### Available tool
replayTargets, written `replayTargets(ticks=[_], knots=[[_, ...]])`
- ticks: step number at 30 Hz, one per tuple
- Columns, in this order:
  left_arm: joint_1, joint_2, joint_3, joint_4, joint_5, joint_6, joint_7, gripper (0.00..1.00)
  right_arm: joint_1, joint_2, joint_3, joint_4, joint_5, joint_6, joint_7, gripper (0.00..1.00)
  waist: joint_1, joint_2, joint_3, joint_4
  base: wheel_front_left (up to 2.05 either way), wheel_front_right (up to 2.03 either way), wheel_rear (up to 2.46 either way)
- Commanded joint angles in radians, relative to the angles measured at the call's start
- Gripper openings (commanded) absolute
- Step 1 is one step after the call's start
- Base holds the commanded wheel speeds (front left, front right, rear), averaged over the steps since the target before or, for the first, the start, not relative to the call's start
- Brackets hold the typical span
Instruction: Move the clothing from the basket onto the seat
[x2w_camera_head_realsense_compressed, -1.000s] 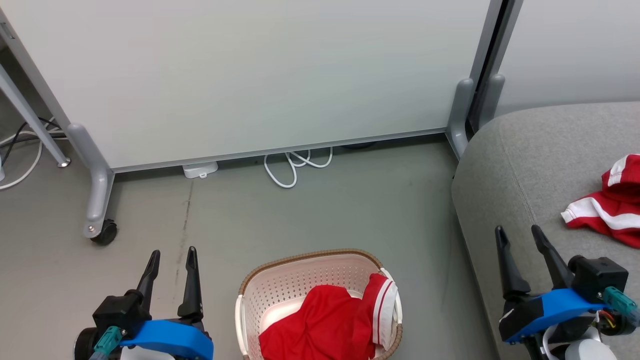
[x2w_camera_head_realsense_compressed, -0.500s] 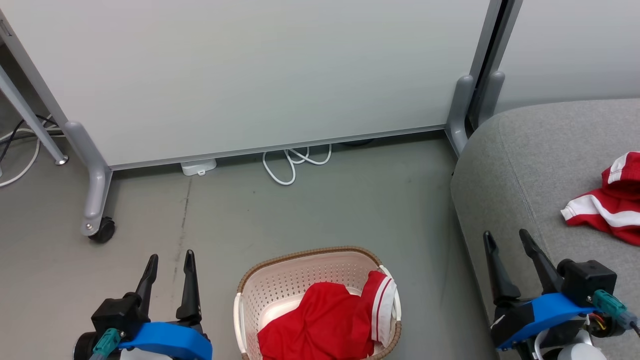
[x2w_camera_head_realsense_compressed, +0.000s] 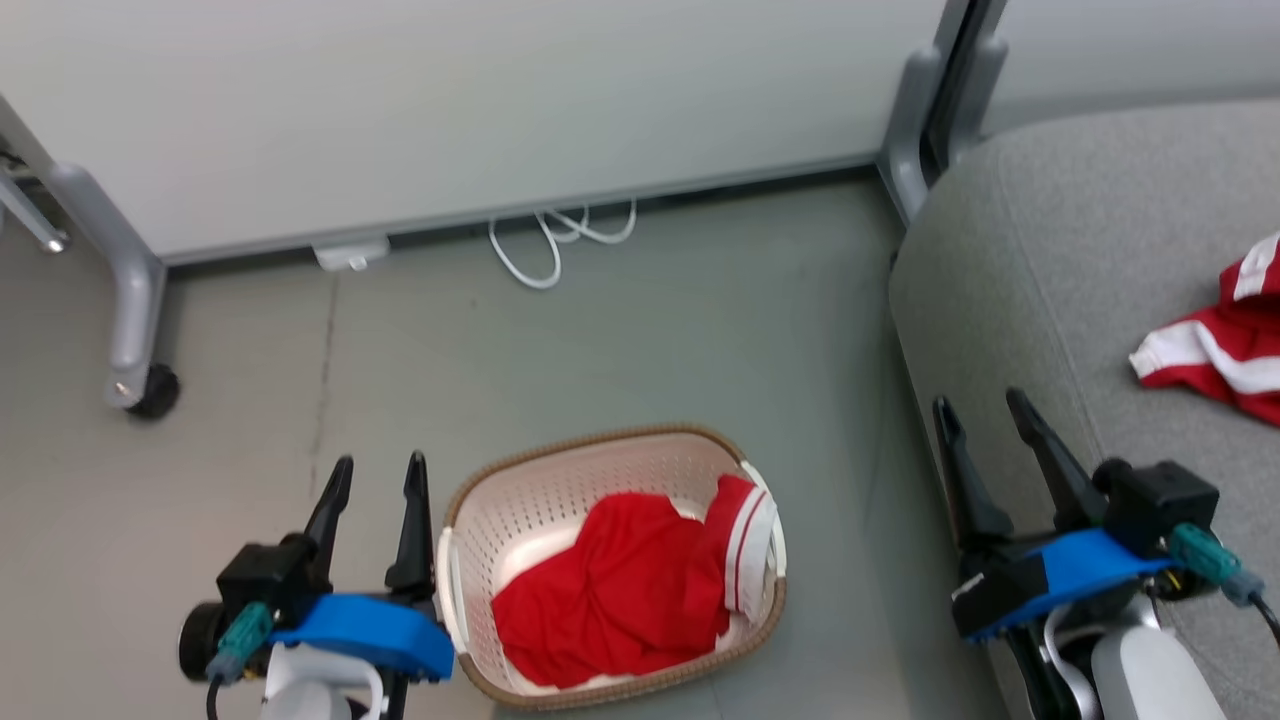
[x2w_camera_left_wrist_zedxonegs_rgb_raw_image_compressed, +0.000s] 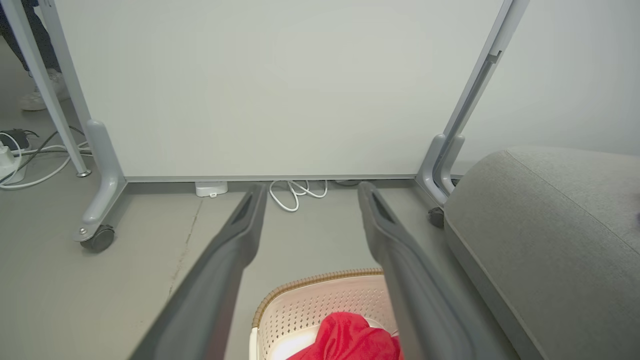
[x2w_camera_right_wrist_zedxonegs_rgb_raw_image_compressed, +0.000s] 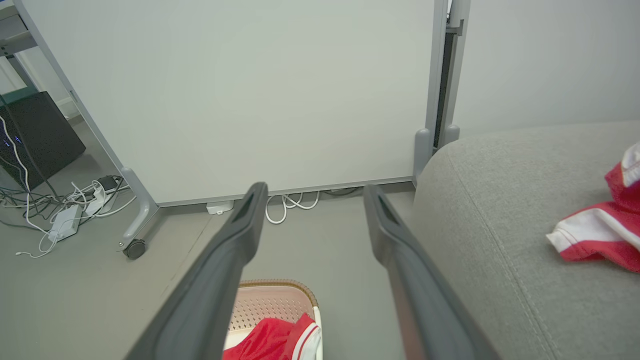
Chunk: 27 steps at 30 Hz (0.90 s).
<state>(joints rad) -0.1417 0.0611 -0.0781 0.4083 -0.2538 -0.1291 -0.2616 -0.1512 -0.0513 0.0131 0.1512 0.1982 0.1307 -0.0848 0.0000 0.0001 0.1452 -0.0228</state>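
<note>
Bright, even, diffuse light. A thin shadow runs under the partition panel ahead of the left gripper. The head view is slightly smeared; wrist views are crisper, their near fingers soft, the panel's posts leaning outward at the edges.

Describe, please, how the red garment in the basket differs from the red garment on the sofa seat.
The basket garment lies bunched inside the basket on the floor; the seat garment lies on the grey seat. The basket garment shows mostly plain red, with one striped white band; the seat garment shows more white stripes. Both are bright red with white trim.
</note>
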Motion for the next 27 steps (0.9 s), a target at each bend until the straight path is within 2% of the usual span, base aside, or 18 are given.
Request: replayTargets(ticks=[1,2,7,15,27], knots=[[-0.043,0.012,-0.013,0.005,0.004,-0.002,-0.005,1.00,-0.039,0.002,0.011,-0.010,0.002,0.000,-0.002,1.00,0.0000,-0.0001,0.105,-0.045,0.00,0.00,0.00],[-0.043,0.012,-0.013,0.005,0.004,-0.002,-0.005,1.00,-0.039,0.002,0.011,-0.010,0.002,0.000,-0.002,1.00,0.0000,-0.0001,0.105,-0.045,0.00,0.00,0.00],[-0.162,0.031,-0.087,0.045,0.003,-0.002,-0.005,1.00,-0.129,0.001,0.032,-0.027,-0.004,0.000,-0.016,1.00,0.0000,-0.0001,0.270,-0.101,0.00,0.00,0.00],[-0.379,0.104,-0.248,0.178,-0.041,-0.002,-0.005,1.00,-0.238,0.002,0.067,-0.061,-0.010,0.000,-0.041,1.00,0.0000,-0.0001,0.511,-0.168,0.00,0.00,0.00],[-0.596,0.204,-0.443,0.379,-0.103,-0.002,-0.005,1.00,-0.314,0.002,0.154,-0.079,0.052,0.000,-0.113,1.00,0.0000,-0.0001,0.738,-0.263,0.00,0.00,0.00]])
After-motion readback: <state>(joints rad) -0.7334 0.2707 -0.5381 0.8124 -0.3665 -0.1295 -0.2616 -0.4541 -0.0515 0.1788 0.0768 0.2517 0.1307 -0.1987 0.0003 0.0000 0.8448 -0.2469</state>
